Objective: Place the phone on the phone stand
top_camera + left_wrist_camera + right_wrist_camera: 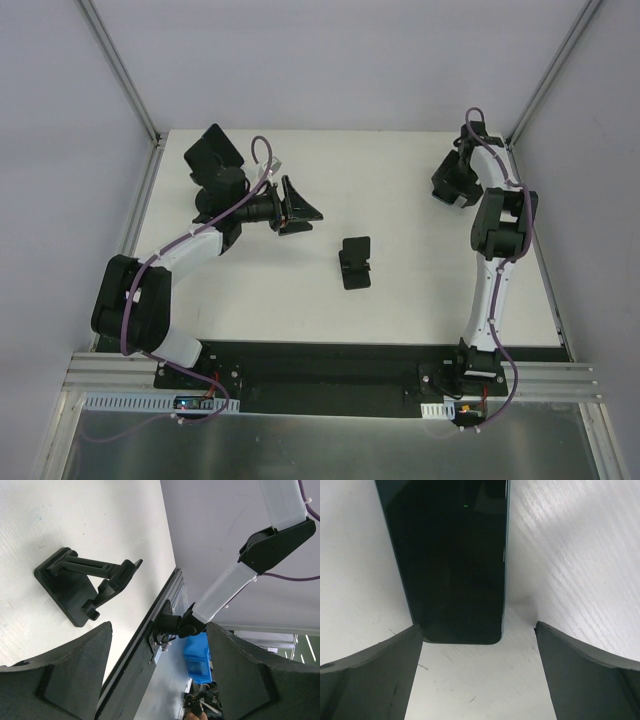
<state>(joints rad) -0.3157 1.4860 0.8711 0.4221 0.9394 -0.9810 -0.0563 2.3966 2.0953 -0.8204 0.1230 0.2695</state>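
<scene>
The phone (pixel 450 555) is a dark slab lying flat, screen up, on the white table. In the right wrist view my right gripper (pixel 477 680) is open just above the table. Its fingers stand on either side of the phone's near end, not touching it. In the top view the right gripper (pixel 453 190) at the far right hides the phone. The black phone stand (pixel 355 263) stands empty mid-table and also shows in the left wrist view (pixel 82 585). My left gripper (pixel 303 215) is open and empty, up off the table to the left of the stand.
The table's white surface (pixel 420 300) ends at a black strip and aluminium rail (pixel 330 385) at the near edge. Grey walls with metal posts close in the back and sides. The right arm (pixel 280 530) and a blue bin (pixel 197 655) show in the left wrist view.
</scene>
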